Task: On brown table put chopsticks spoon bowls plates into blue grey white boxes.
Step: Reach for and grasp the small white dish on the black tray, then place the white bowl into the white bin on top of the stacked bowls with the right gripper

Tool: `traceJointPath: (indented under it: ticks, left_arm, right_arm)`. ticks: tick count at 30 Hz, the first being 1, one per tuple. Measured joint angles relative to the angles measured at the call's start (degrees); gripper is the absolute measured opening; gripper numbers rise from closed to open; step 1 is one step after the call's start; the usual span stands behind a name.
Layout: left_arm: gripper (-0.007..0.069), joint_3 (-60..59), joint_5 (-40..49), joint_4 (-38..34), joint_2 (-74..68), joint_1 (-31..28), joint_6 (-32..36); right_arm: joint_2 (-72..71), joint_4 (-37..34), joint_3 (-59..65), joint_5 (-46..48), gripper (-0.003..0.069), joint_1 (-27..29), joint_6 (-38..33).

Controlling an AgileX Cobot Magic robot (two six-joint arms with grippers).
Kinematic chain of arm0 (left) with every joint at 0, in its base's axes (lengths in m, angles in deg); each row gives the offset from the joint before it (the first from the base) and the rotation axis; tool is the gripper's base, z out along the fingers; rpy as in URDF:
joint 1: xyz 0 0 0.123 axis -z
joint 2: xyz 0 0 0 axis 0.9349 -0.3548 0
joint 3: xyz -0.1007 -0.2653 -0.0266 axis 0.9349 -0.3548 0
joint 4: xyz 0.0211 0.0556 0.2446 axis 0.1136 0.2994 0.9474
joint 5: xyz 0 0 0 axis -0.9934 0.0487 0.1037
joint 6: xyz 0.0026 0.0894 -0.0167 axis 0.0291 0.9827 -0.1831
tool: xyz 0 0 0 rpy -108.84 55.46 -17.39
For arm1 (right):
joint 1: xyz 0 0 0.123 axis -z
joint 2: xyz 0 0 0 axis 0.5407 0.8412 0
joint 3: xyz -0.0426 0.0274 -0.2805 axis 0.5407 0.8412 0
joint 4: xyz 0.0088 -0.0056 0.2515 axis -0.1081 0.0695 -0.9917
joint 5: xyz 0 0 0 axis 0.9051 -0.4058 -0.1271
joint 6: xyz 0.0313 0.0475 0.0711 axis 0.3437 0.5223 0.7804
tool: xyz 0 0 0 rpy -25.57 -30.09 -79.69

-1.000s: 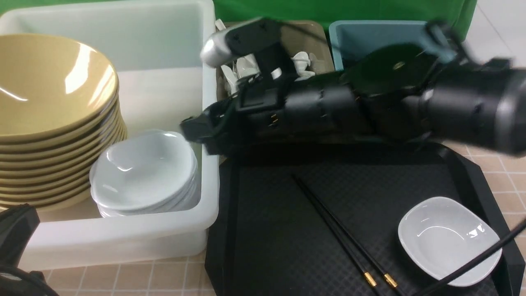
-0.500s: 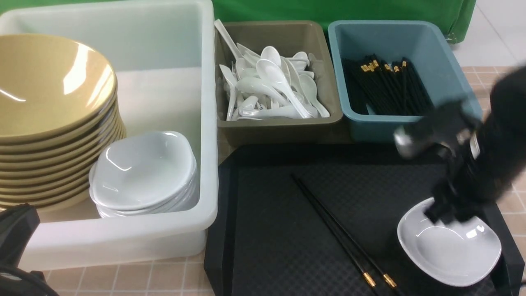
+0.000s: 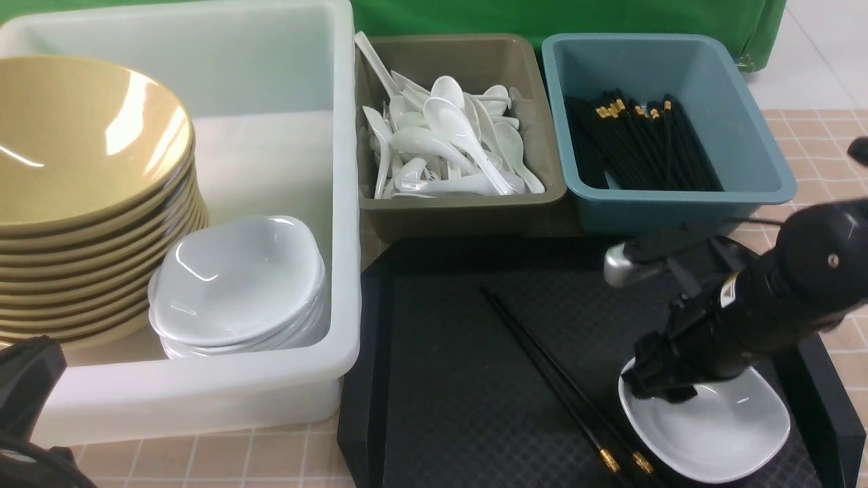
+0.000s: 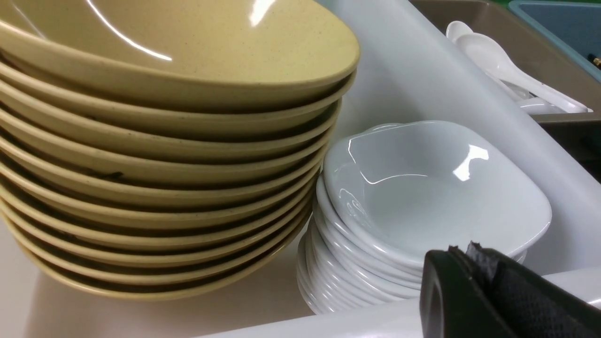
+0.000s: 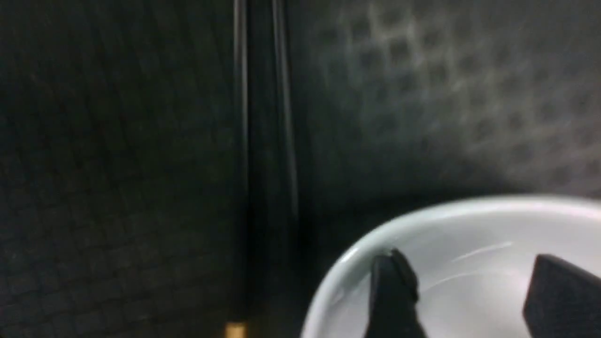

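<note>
A small white plate [image 3: 712, 434] lies on the black tray, its rim against a pair of black chopsticks [image 3: 542, 366]. My right gripper [image 3: 654, 388] is open, its fingertips down inside the plate's far-left rim; the right wrist view shows the plate [image 5: 446, 225] under the spread gripper [image 5: 469, 281]. My left gripper [image 4: 462, 251] is shut and empty at the white box's near wall [image 4: 328, 324], beside stacked white plates [image 4: 422, 188] and tan bowls [image 4: 164, 141]. The grey box [image 3: 461, 203] holds spoons [image 3: 441, 146]. The blue box [image 3: 678, 203] holds chopsticks.
The black tray [image 3: 475, 407] has raised edges and sits on the brown tiled table [image 3: 824, 135], in front of the grey and blue boxes. The large white box [image 3: 203, 393] stands to its left. The left arm's body [image 3: 27, 379] shows at the lower left.
My right arm swung from over the white box to the tray's right side and lowered into the plate. The plate has slid left and nearer, up to the chopsticks.
</note>
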Motion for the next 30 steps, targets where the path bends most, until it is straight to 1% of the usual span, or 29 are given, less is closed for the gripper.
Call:
traceJointPath:
  ticks: [2,3,4,6,11,14,16,18,19,20,21,23,25,26,27,28,30]
  left_arm:
    - [0.0001,0.00,0.00,0.00,0.00,0.00,0.00]
    - [0.0001,0.00,0.00,0.00,0.00,0.00,0.00]
    - [0.0001,0.00,0.00,0.00,0.00,0.00,0.00]
    - [0.0001,0.00,0.00,0.00,0.00,0.00,0.00]
    - [0.0001,0.00,0.00,0.00,0.00,0.00,0.00]
    - [0.0001,0.00,-0.06,0.00,0.00,0.00,0.00]
    - [0.0001,0.00,-0.06,0.00,0.00,0.00,0.00]
    - [0.0001,0.00,-0.06,0.00,0.00,0.00,0.00]
    - [0.0001,0.00,-0.06,0.00,0.00,0.00,0.00]
    - [0.0001,0.00,-0.06,0.00,0.00,0.00,0.00]
    - [0.0001,0.00,-0.06,0.00,0.00,0.00,0.00]
    - [0.0001,0.00,-0.06,0.00,0.00,0.00,0.00]
    - [0.0001,0.00,-0.06,0.00,0.00,0.00,0.00]
    - [0.0001,0.00,-0.06,0.00,0.00,0.00,0.00]
    - [0.0001,0.00,-0.06,0.00,0.00,0.00,0.00]
    - [0.0001,0.00,-0.06,0.00,0.00,0.00,0.00]
    - [0.0001,0.00,-0.06,0.00,0.00,0.00,0.00]
  right_arm:
    - [-0.05,2.32,-1.24,2.51,0.0470,1.47,0.28]
    - [-0.05,2.32,-1.24,2.74,0.0475,1.64,0.29]
    - [-0.05,4.26,-1.49,4.34,0.0501,3.22,1.06]
    - [0.00,5.33,-1.49,5.76,0.0521,5.35,1.32]
    - [1.32,6.25,-1.49,4.70,0.0534,8.35,1.54]
    - [2.98,6.21,-1.43,4.54,0.0530,8.47,1.54]
    - [4.53,5.79,-1.43,4.65,0.0490,8.20,1.35]
    - [4.77,5.79,-1.43,5.09,0.0414,7.75,0.56]
    - [4.68,5.79,-1.64,5.71,0.0344,7.54,-0.22]
    - [4.49,5.79,-1.86,6.52,0.0294,7.32,-0.62]
    - [3.56,5.31,-2.69,8.22,0.0211,7.19,-1.22]
    - [1.48,4.17,-4.73,10.40,0.0153,7.11,-1.92]
    - [-0.97,1.85,-7.15,11.92,0.0097,7.09,-2.85]
    - [-2.42,-0.05,-8.69,12.20,0.0079,7.09,-3.91]
    - [-2.69,-0.39,-9.00,12.20,0.0077,7.09,-3.91]
    - [-5.35,-7.03,-12.27,11.76,0.0075,6.63,-7.13]
    - [-6.48,-11.17,-13.85,10.75,0.0075,5.86,-9.23]
